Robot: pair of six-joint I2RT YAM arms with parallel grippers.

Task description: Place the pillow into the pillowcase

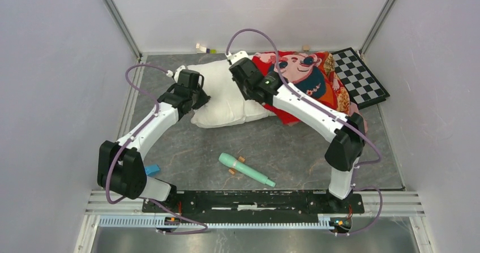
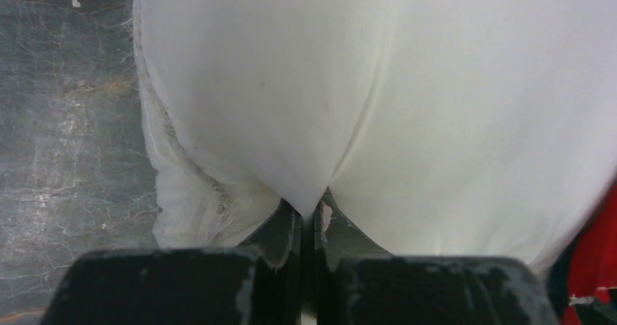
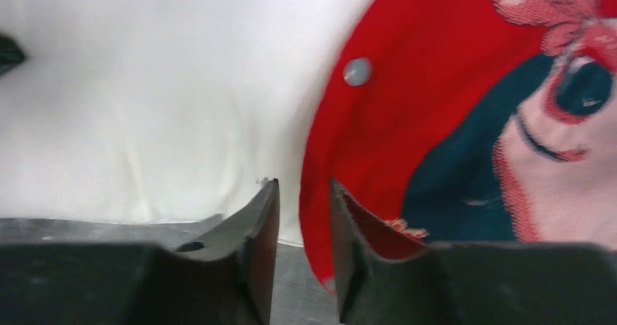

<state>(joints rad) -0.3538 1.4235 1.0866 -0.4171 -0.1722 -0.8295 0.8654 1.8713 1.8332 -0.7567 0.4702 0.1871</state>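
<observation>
The white pillow [image 1: 223, 97] lies at the back of the table, its right end against the red-orange pillowcase [image 1: 305, 77] with the cartoon face. My left gripper [image 1: 201, 97] is at the pillow's near left corner. In the left wrist view it [image 2: 314, 212] is shut on a pinch of the pillow's [image 2: 364, 85] white cloth. My right gripper [image 1: 242, 71] hovers where pillow and pillowcase meet. In the right wrist view it [image 3: 303, 187] stands a little open, and the pillowcase's [image 3: 436, 85] red edge hangs in the gap beside the pillow [image 3: 145, 99].
A black-and-white checkerboard [image 1: 359, 77] lies at the back right, partly under the pillowcase. A teal handle-shaped tool [image 1: 246, 170] lies near the front middle, with small orange bits beside it. A blue block [image 1: 151, 170] sits by the left arm's base. Walls close in on three sides.
</observation>
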